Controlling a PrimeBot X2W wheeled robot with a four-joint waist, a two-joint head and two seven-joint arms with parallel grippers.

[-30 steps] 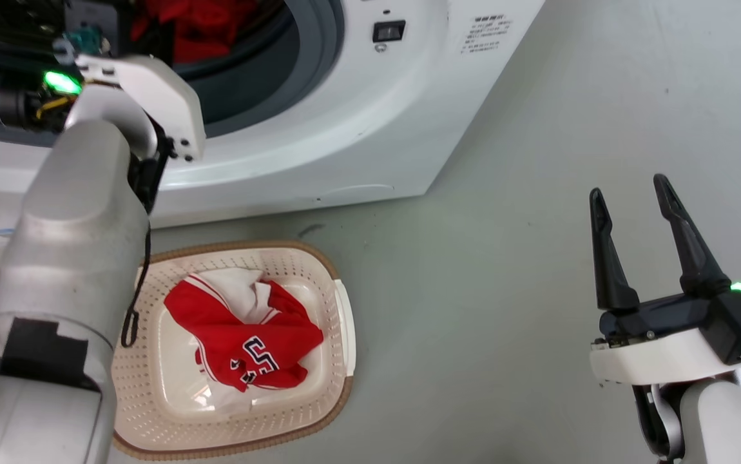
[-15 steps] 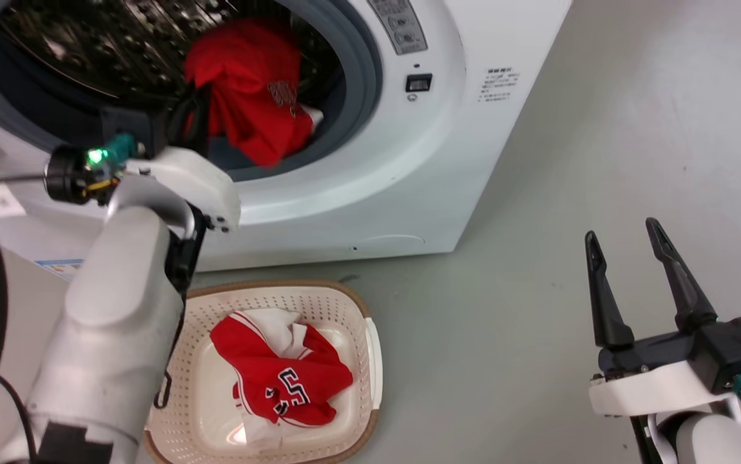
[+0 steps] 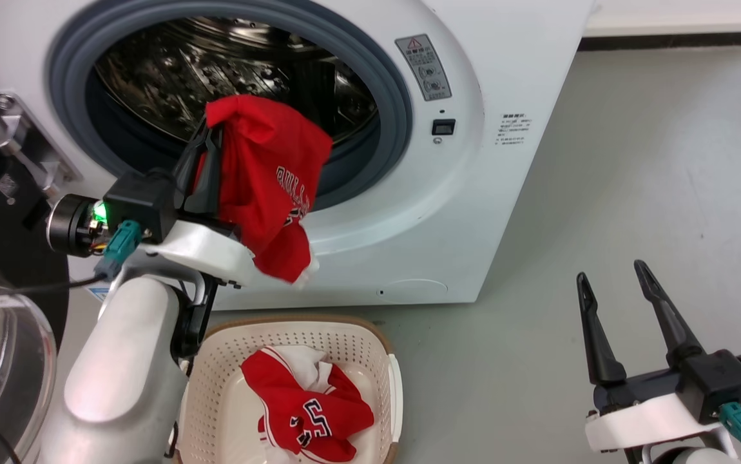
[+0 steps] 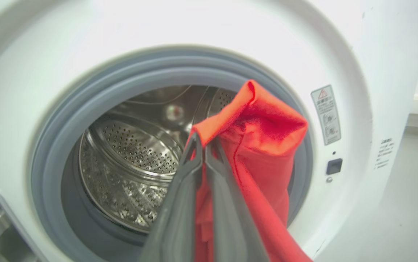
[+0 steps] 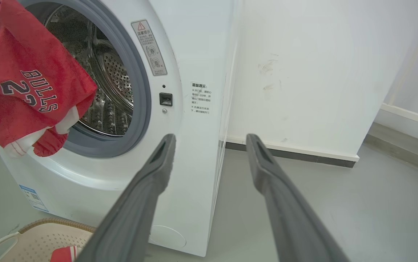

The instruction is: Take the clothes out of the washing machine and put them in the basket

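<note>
Hanging from the left end effector [image 3: 208, 136], whose fingers are pinched tight on its top fold, a red shirt [image 3: 267, 187] dangles before the open mouth of the washing machine [image 3: 473, 193], centre-left of the frame. Lower down the basket [image 3: 380, 348] sits on the grey floor [image 3: 602, 161], the other red garment [image 3: 306, 419] already inside. Next, I reckon, the arm must lower over the basket and let go. The right end effector [image 3: 610, 270] waits spread wide and empty, lower right; a white wall [image 5: 303, 72] flanks the machine.
</note>
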